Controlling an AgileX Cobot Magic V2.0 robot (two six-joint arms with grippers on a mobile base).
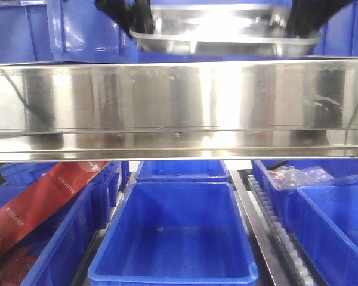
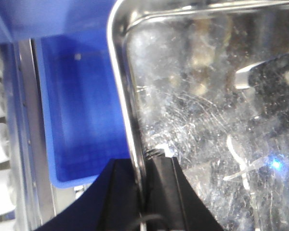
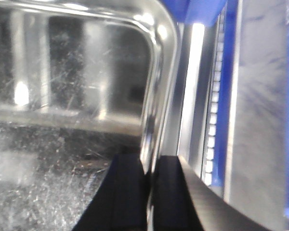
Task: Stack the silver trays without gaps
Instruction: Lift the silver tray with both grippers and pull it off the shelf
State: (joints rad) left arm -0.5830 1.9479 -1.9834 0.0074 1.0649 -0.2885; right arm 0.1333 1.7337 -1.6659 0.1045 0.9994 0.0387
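Bright overhead glare on steel tray (image 1: 227, 27), soft blurry wrist views

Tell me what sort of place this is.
Likely a factory or warehouse packing line: blue plastic bins, a roller track between them, and a stainless steel shelf below the silver tray.

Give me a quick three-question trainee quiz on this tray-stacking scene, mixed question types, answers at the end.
1. True or false: only the left gripper holds the silver tray; the right gripper is open.
2. The large bin in the middle, under the steel shelf, is: A red, B blue, C green.
3. Fill in: each gripper pinches the tray by its ____.
Key: 1 false; 2 B; 3 rim.
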